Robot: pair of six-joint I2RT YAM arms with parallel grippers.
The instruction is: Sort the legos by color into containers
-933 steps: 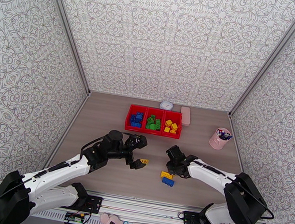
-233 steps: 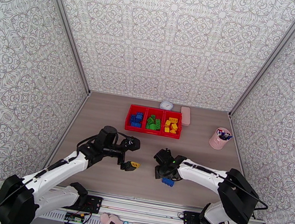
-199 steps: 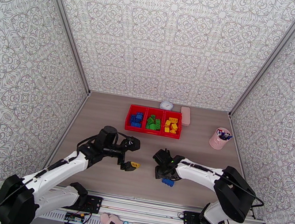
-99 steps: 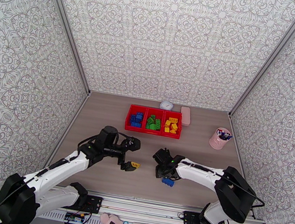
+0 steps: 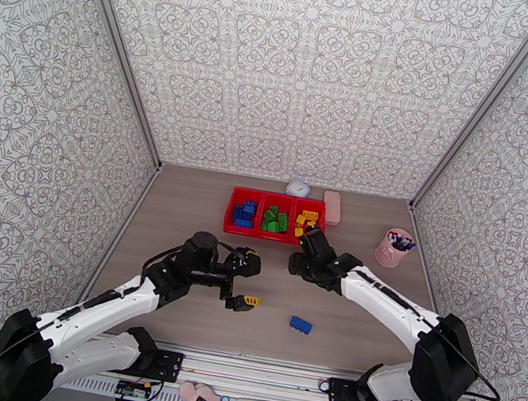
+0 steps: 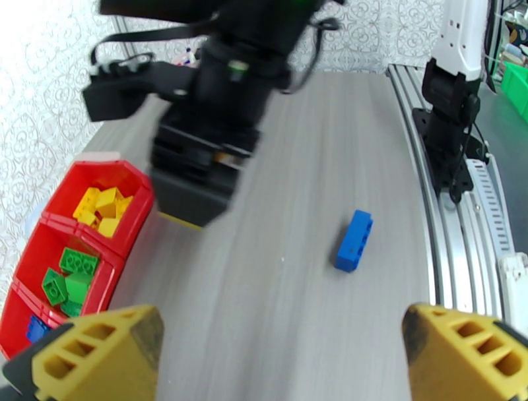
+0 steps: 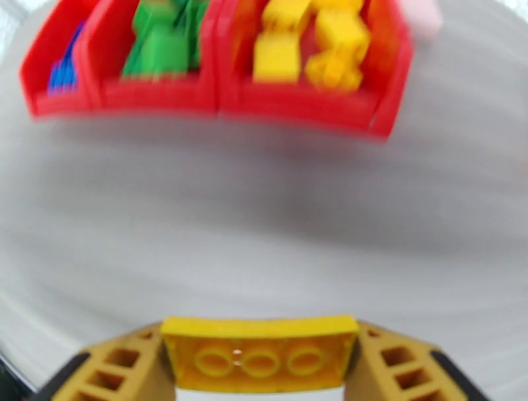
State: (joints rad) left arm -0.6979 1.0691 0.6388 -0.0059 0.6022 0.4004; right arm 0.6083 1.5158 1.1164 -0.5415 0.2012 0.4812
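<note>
R claw (image 7: 261, 361) clamped on yellow brick (image 7: 259, 344), gripped by its short ends. It's just short of the tray (image 7: 297, 109) front wall, roughly facing the yellow bin (image 7: 310, 39). Wrist view is blurry.

Risks IMO:
- early release → brick lands on surface (image 5: 183, 208) in front of tray
- coming in low → brick clips the wall, twists out of grip
- drift left → ends up w/ the greens (image 7: 162, 43)

L claw (image 6: 264, 349) has jaws wide apart, nothing in it, hovering over surface. One loose blue brick (image 6: 353, 241) lies on surface, well apart from tray.
</note>
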